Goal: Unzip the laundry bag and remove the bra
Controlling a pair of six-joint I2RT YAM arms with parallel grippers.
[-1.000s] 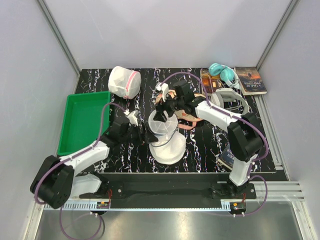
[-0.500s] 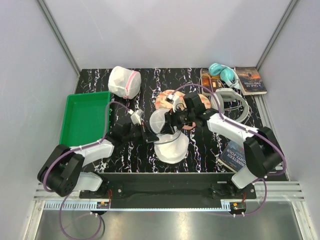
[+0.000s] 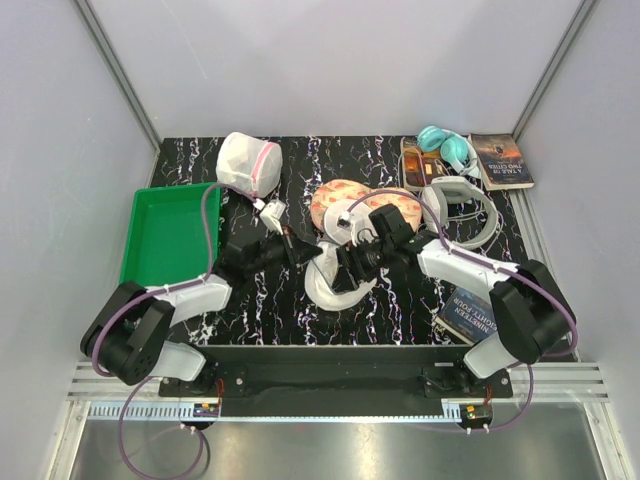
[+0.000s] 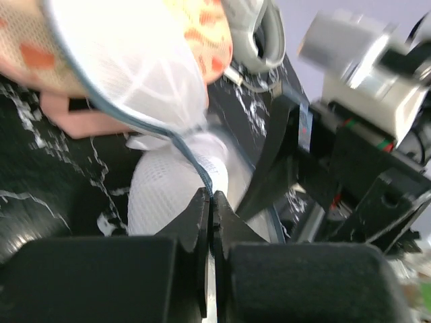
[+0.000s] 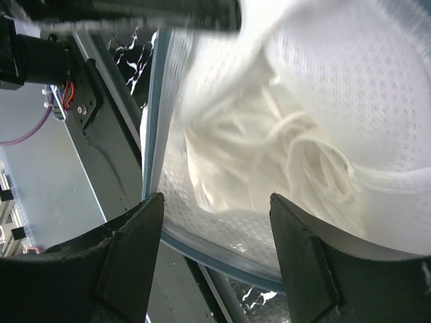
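Between the shut jaws of your left tool (image 4: 209, 202), the grey zip band (image 4: 199, 163) of the laundry bag (image 3: 328, 285) is being pinched, so this tool is gripping the bag by its rim. Your right tool (image 5: 214, 202) is standing wide open at the bag's mouth and is gripping nothing. Just ahead of its fingers (image 5: 128, 262), the bra (image 5: 269, 155) is lying bunched inside the bag. Over the tabletop (image 3: 400, 310), the bag is sitting between both tools.

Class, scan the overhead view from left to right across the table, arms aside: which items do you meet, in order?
Green tray → white mesh pouch with pink trim → floral two-cup item → teal headphones → book.
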